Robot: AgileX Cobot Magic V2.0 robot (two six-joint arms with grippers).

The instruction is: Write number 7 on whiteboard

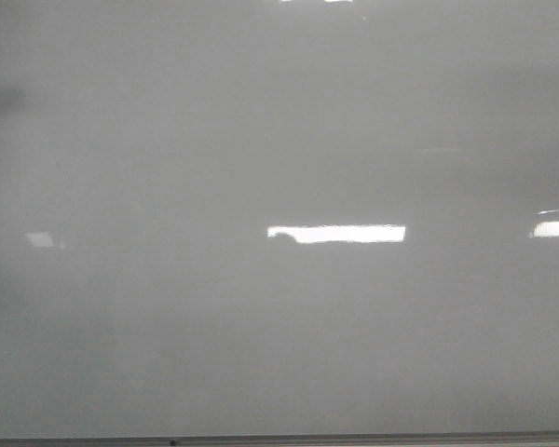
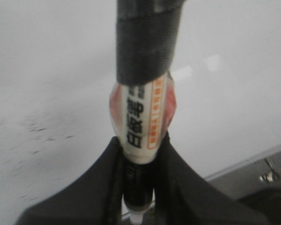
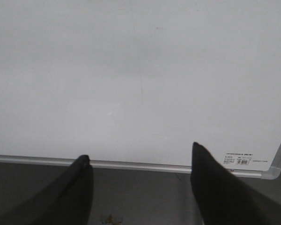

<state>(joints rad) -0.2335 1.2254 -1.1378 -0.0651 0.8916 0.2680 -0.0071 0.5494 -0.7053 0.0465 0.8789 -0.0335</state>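
Observation:
The whiteboard [image 1: 279,140] fills the front view, glossy pale grey with bright light reflections and a thin metal edge along the bottom. No number 7 shows on it in any view. Neither gripper shows in the front view. My left gripper [image 2: 140,145] is shut on a marker [image 2: 141,117] with a white-and-orange label and black tape round its upper part; it is held over the whiteboard [image 2: 47,70], near the board's metal edge. My right gripper [image 3: 139,157] is open and empty, at the framed edge of the whiteboard [image 3: 131,70].
Faint grey smudges [image 2: 42,126] mark the board beside the marker. A small printed label [image 3: 240,158] sits at the board's corner in the right wrist view. A dark grey surface [image 3: 136,197] lies beyond the metal frame [image 3: 131,165].

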